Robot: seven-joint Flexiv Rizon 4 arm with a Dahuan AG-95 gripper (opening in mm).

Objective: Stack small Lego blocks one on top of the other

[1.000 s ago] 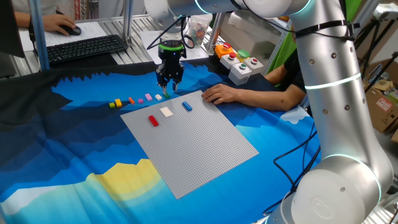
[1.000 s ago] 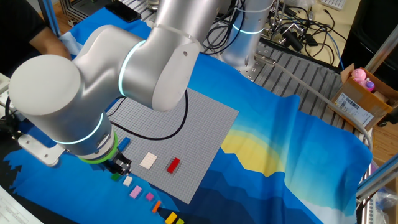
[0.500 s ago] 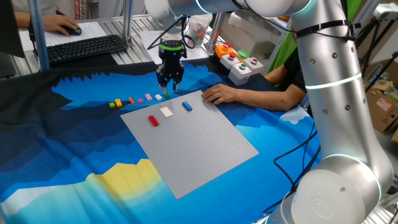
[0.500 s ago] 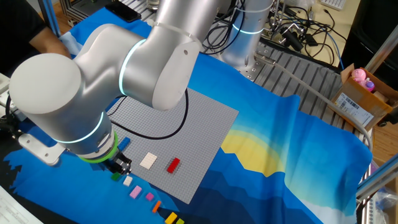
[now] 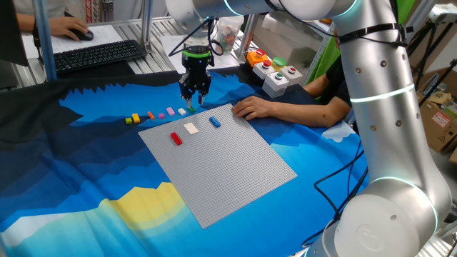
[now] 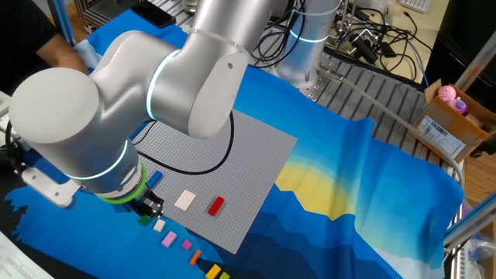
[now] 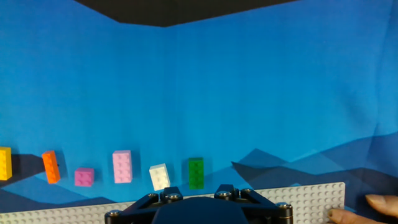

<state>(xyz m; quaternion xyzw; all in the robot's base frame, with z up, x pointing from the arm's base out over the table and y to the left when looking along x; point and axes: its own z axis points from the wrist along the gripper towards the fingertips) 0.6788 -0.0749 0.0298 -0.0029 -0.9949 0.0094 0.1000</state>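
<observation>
Several small Lego blocks lie in a row on the blue cloth. In the hand view these are yellow point(image 7: 4, 163), orange point(image 7: 50, 167), magenta point(image 7: 84, 177), pink point(image 7: 122, 166), white point(image 7: 160, 177) and green point(image 7: 196, 173). My gripper point(image 5: 194, 98) hovers just above the green block point(image 5: 191, 108) at the row's end, also above it in the other fixed view point(image 6: 144, 221). Its fingers stand apart with nothing between them. A red block point(image 5: 176, 138), a cream block point(image 5: 191, 128) and a blue block point(image 5: 215, 122) sit on the grey baseplate point(image 5: 228, 168). The fingertips are hidden in the hand view.
A person's hand point(image 5: 251, 108) rests on the cloth at the baseplate's far corner, and a fingertip point(image 7: 379, 202) shows in the hand view. A button box point(image 5: 275, 75) and a keyboard point(image 5: 100, 55) stand behind the cloth.
</observation>
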